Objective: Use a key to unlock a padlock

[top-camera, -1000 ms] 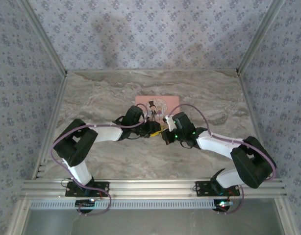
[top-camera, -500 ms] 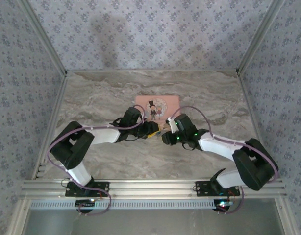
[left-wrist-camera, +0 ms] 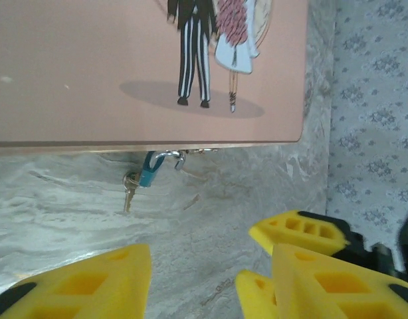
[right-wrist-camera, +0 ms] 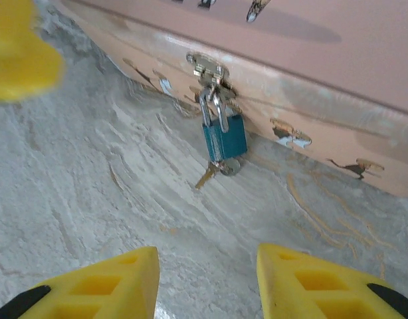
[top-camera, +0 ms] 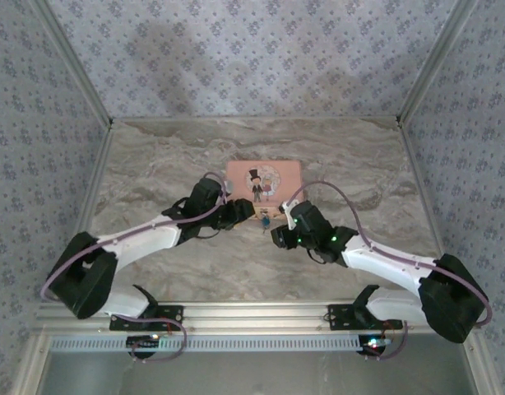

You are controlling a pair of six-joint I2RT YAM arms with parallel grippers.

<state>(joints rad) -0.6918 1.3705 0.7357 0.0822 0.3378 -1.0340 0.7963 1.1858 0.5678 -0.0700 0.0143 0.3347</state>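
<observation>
Withdrawal: backing left gripper (left-wrist-camera: 204, 272) and right gripper (right-wrist-camera: 207, 279) away from mid-frame huddle of a second ago, both part open, empty; leaving padlock (right-wrist-camera: 224, 138) hanging at pink tin's (right-wrist-camera: 337, 86) front clasp, upper centre, key (right-wrist-camera: 205, 177) dangling beneath; probably resetting before another approach.

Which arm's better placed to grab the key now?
Right. In its wrist view the key and padlock lie straight ahead, centred before the open right end effector. In the left wrist view they sit off to one side of the left end effector.
</observation>
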